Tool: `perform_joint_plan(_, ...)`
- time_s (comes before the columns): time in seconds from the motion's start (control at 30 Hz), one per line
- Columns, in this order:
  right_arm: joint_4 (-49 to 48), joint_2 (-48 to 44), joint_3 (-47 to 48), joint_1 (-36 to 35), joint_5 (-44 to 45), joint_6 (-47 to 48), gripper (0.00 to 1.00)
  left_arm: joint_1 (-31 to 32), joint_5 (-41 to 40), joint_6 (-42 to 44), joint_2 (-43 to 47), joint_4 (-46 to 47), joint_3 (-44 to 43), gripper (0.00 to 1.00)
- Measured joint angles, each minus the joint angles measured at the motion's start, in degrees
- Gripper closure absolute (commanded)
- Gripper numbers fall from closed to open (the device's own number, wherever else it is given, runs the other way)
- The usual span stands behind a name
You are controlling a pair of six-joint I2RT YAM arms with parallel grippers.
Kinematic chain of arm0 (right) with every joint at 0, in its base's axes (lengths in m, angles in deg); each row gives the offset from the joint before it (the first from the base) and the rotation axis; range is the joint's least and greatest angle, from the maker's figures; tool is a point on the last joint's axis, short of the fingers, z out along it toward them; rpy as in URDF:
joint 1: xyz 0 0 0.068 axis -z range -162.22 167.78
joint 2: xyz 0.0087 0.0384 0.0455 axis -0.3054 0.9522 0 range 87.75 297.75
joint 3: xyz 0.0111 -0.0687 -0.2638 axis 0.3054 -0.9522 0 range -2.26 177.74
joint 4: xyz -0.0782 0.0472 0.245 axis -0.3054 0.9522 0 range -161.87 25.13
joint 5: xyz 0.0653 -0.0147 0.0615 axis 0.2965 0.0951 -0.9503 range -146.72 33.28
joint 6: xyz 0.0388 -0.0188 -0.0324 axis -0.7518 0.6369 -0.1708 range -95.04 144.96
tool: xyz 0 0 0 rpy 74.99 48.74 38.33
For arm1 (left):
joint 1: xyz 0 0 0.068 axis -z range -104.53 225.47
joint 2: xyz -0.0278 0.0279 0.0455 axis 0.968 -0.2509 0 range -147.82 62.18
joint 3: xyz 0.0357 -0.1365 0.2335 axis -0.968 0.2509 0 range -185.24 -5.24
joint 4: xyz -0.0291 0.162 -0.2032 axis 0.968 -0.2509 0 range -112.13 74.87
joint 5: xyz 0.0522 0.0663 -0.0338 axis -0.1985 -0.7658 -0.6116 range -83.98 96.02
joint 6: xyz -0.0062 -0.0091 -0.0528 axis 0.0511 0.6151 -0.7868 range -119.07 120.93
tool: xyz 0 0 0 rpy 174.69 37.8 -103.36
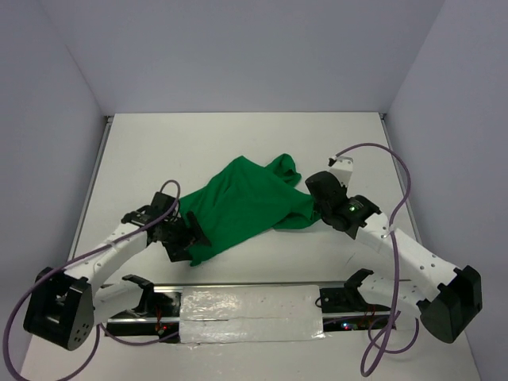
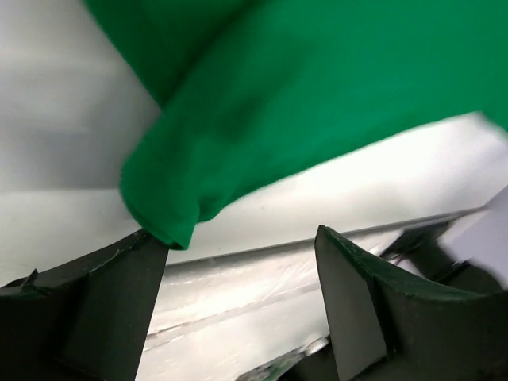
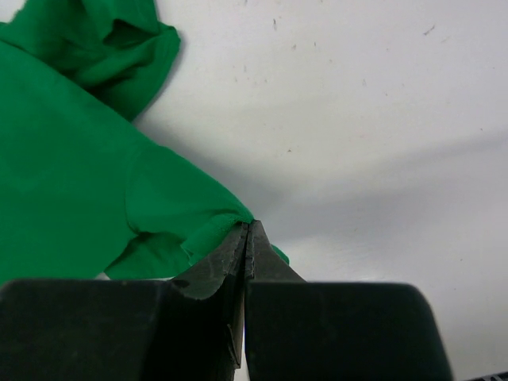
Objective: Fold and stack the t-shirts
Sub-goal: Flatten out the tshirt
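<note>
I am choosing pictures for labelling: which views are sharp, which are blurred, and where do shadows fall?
Top external: sharp, evenly lit, only soft shadows around the t-shirt. Left wrist: the t-shirt is blurred, the left pincer somewhat clearer. Right wrist: sharp; specks on the table show, with a soft shadow beside the t-shirt.

There is a single green t-shirt (image 1: pixel 246 206) on one white bench (image 1: pixel 238 139). Two arms stand at the near edge, a left arm (image 1: pixel 119 238) and a right arm (image 1: pixel 405 250), and each carries two black fingers, the left fingers (image 2: pixel 95 309) and the right fingers (image 3: pixel 210 274), four in all. Two purple cables trail from them, a left cable (image 1: pixel 9 333) and a right cable (image 1: pixel 408 181), and one strip of clear tape (image 1: pixel 250 313) lies between the two bases.
</note>
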Motion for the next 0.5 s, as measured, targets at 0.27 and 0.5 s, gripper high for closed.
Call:
perform_joint_plan(0.27,-1.6,2.1,-0.3,1.6,-0.8,0.3,1.00,14.9,-10.5,-3.9,-2.2,-2.9,-5.9,0.19)
perform_joint_plan(0.5,-2.1,3.4,-0.2,1.6,-1.8,0.3,1.00,21.5,-22.2,-9.3,-7.9,-7.2,-8.9,0.16)
